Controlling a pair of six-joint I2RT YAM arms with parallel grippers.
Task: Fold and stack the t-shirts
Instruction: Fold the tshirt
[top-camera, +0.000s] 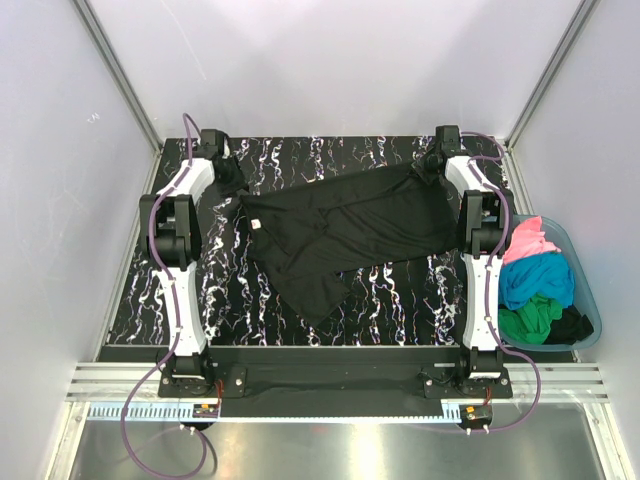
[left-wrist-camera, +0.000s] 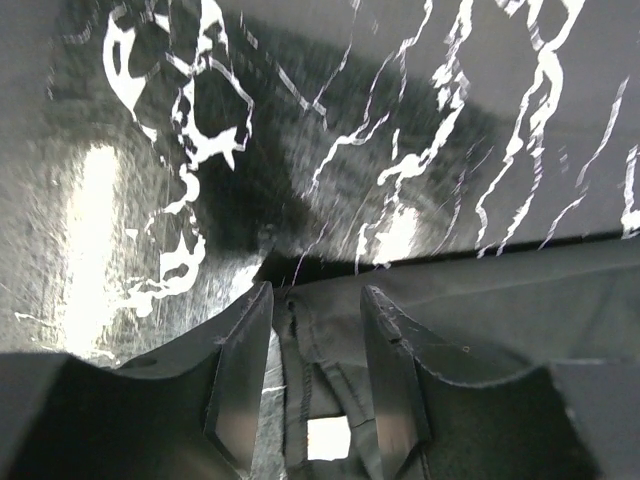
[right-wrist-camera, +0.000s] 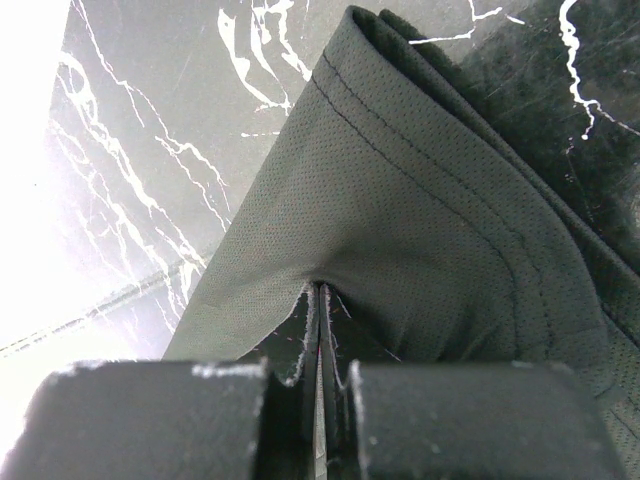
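A large black t-shirt (top-camera: 350, 225) lies spread and rumpled across the middle of the marbled table. My left gripper (top-camera: 238, 195) is at the shirt's left end. In the left wrist view it (left-wrist-camera: 317, 295) is open, its fingers standing either side of a stitched black hem (left-wrist-camera: 300, 350) without pinching it. My right gripper (top-camera: 428, 172) is at the shirt's far right corner. In the right wrist view it (right-wrist-camera: 320, 290) is shut on the hemmed edge of the black cloth (right-wrist-camera: 420, 200), which rises in a peak from the jaws.
A translucent teal tub (top-camera: 590, 300) stands off the table's right edge. It holds a pink shirt (top-camera: 525, 240), a turquoise shirt (top-camera: 540, 278), a green shirt (top-camera: 530, 318) and some dark cloth. White walls enclose the table on the left, the back and the right.
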